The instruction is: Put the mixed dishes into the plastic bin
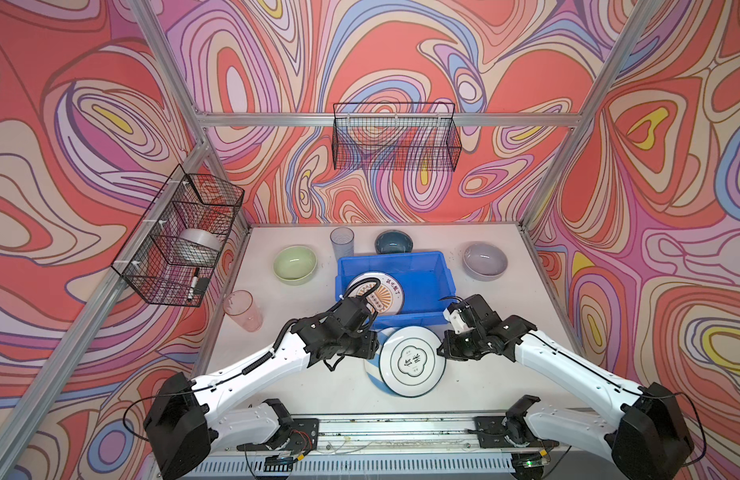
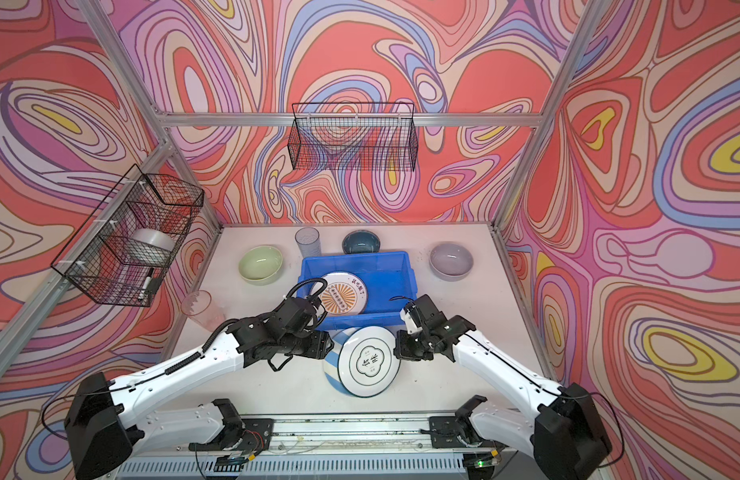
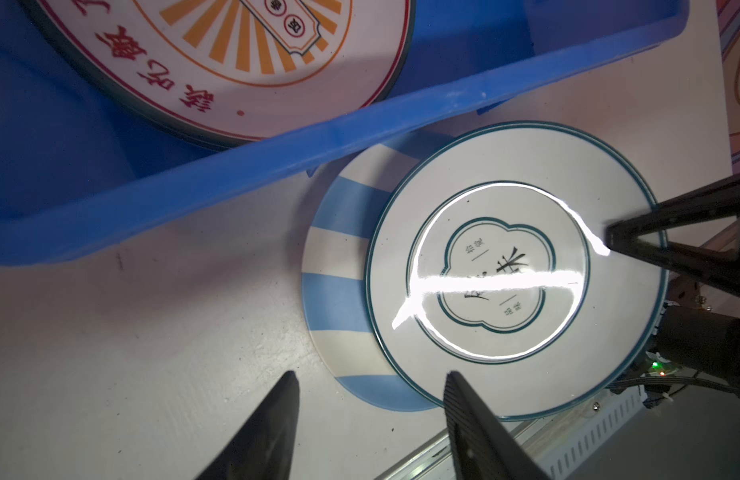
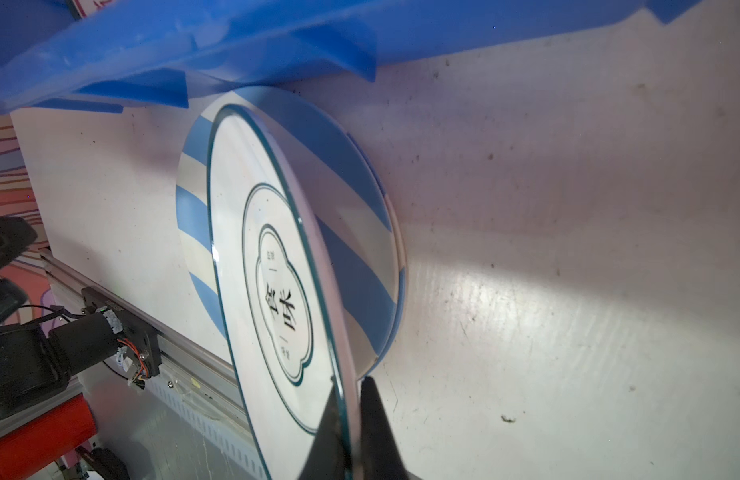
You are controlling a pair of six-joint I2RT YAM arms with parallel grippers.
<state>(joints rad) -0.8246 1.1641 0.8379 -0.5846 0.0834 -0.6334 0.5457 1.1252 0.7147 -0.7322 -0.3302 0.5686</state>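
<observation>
Pinching tilted green-rimmed plate [image 4: 276, 270] by thin rim with right gripper [image 4: 350, 386], left gripper [image 3: 371, 376] spread, empty; may slip, drop onto striped plate [image 4: 355, 249] beneath.

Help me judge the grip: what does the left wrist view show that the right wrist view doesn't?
Only the left wrist view: the orange plate lying in the bin, and the left hand open, holding nothing. Only the right wrist view: how the green-rimmed plate tilts up off the striped plate. Both: the bin's rim, the green-rimmed plate and the striped plate under it, and the right hand on the green-rimmed plate's edge.
</observation>
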